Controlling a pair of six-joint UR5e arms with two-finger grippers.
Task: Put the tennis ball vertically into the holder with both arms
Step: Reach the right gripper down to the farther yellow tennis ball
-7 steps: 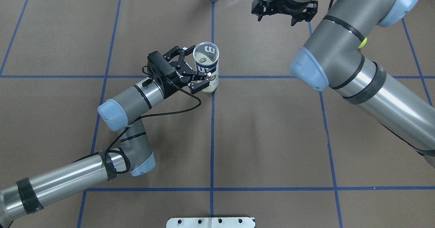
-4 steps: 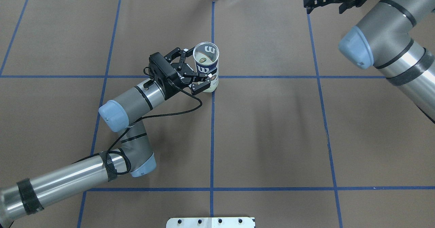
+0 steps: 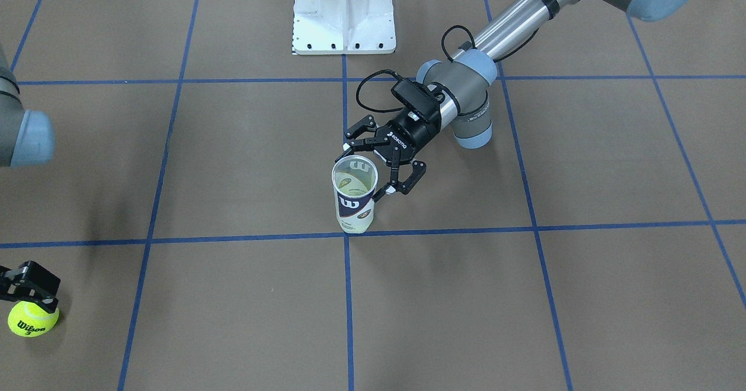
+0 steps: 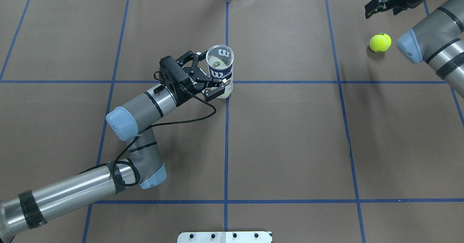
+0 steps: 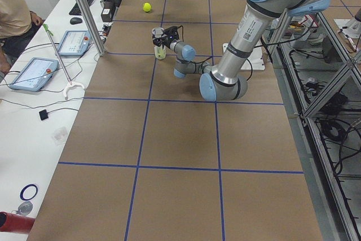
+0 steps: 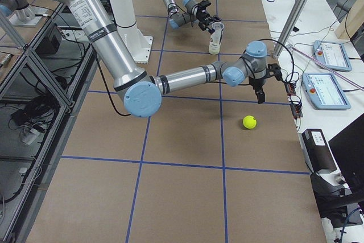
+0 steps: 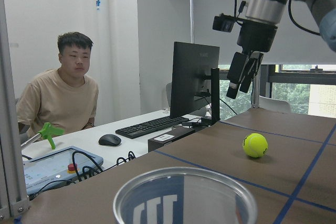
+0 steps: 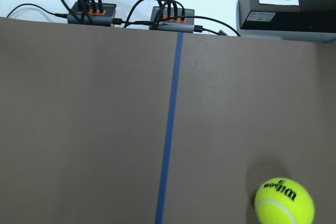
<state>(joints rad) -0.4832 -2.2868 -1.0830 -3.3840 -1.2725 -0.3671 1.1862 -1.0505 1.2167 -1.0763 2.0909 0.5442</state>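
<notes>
Since the holder (image 4: pixel 219 69) is a tall, light, clear can, upright a little toward 12 o'clock of the table (image 4: pixel 290 145) centre on the blue centre line (image 4: pixel 226 145), I rate its mouth as the weak point. It looks only slightly wider than the tennis ball (image 4: pixel 380 42). A ball brought in off-axis could catch the rim and bounce away, or lever the can over. Too hard a squeeze could also press the mouth oval and jam the ball. The left gripper (image 4: pixel 210 72) comes in from the can's 8 o'clock, fingers spread wide to either side and, as far as I can judge, not pressed on the wall. The ball lies loose at about 2 o'clock from the holder, well apart, near the far edge. Second risk, then: it rolls at any glancing touch, and the right wrist view has it low and to one side, so I judge a straight descent would clip it, not straddle it. The right gripper (image 7: pixel 239 88) hangs above the ball, fingers pointing down, empty and apparently parted. The left arm (image 4: pixel 141 105) lies low from 8 o'clock, elbow folded, wrist about level. The right arm (image 4: pixel 431 44) is stretched far out toward 1 o'clock.
</notes>
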